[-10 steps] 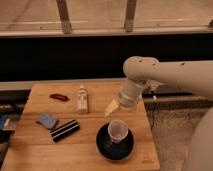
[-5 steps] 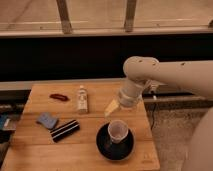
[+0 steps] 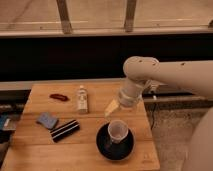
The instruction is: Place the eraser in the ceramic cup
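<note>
Arm (image 3: 170, 75) was off-white w/ smooth rounded shells, fat round joint, cylindrical wrist seg. Gripper (image 3: 112, 107), pale yellowish & tapered, sat at wrist's lower end, just up-left of ceramic cup (image 3: 118, 131). Pale torso shell (image 3: 201, 142) showed lower right of it.

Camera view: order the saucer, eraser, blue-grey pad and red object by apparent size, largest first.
1. black saucer
2. eraser
3. blue-grey pad, close to the eraser, so unsure
4. red object, smallest, though farther from the camera
The hand hangs just up-left of the ceramic cup.
</note>
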Action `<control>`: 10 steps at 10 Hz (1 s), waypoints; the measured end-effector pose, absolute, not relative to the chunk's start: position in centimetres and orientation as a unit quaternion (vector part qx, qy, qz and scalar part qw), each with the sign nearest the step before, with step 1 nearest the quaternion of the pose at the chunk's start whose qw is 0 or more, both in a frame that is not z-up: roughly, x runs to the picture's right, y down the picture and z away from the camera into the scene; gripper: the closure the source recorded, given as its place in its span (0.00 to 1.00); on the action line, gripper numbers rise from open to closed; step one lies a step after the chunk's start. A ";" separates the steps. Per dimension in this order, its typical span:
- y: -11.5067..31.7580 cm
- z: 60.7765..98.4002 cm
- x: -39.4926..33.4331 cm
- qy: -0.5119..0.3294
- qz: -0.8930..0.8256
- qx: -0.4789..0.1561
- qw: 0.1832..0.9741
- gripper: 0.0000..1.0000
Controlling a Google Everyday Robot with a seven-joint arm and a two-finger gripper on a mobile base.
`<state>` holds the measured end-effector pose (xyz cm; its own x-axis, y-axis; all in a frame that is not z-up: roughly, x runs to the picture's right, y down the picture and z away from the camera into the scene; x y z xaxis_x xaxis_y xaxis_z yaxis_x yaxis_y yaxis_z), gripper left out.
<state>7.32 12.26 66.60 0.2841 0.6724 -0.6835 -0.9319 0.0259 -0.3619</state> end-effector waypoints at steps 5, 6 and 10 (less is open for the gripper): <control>10.3 66.6 4.7 0.155 0.505 -0.390 0.754 0.20; 9.7 66.9 2.8 0.153 0.474 -0.388 0.775 0.20; 7.4 68.5 -6.8 0.123 0.332 -0.376 0.856 0.20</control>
<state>-6.77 7.39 68.46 0.7494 0.4761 -0.4601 -0.6610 0.4974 -0.5619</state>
